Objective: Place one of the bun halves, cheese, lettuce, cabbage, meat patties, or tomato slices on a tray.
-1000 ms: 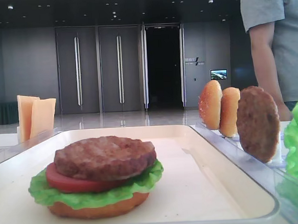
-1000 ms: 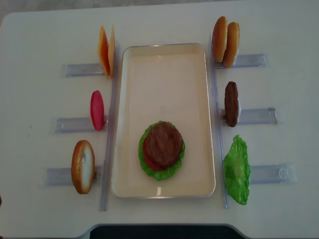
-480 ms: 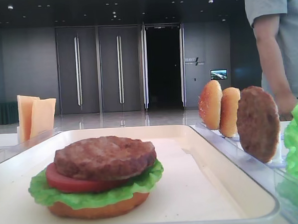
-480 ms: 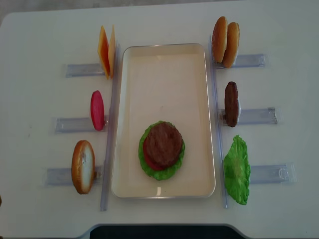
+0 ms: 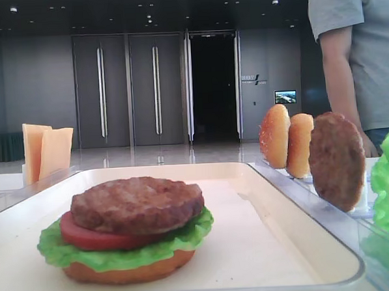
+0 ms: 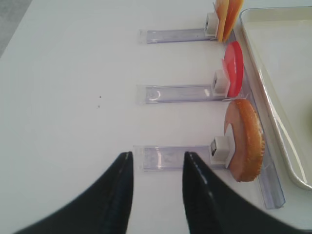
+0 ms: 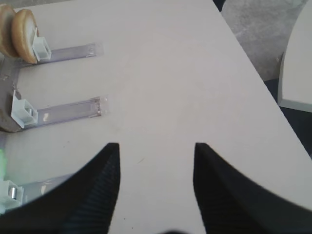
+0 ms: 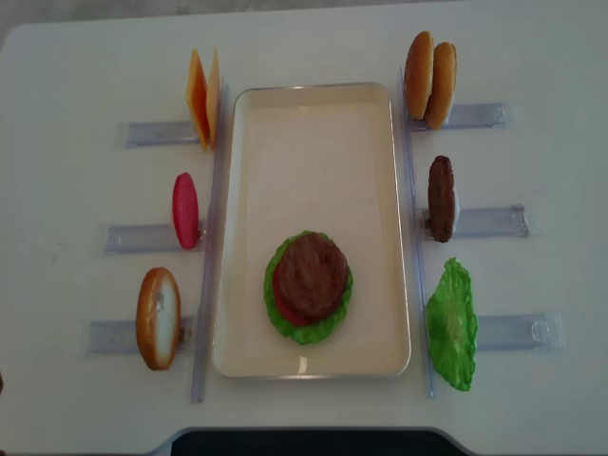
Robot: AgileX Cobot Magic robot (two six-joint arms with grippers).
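On the cream tray (image 8: 313, 133) lies a stack: bun half, lettuce, tomato slice and a meat patty (image 8: 310, 275) on top (image 5: 137, 204). Left of the tray stand cheese (image 8: 202, 97), a tomato slice (image 8: 185, 210) and a bun half (image 8: 158, 317). To its right are two bun halves (image 8: 429, 80), a patty (image 8: 440, 198) and lettuce (image 8: 451, 325). My left gripper (image 6: 157, 155) is open and empty over the bare table, left of the bun half (image 6: 246, 141). My right gripper (image 7: 156, 146) is open and empty over the table, right of the racks.
Clear plastic holder racks (image 8: 484, 220) carry the upright pieces on both sides of the tray. A person (image 5: 359, 52) stands behind the table at the back right. The table's right edge (image 7: 253, 73) runs close to my right gripper, and another white surface (image 7: 298, 63) lies beyond it.
Only the person behind the table and my right gripper have shifted. The tray, the stack and the pieces in the racks stay where they were.
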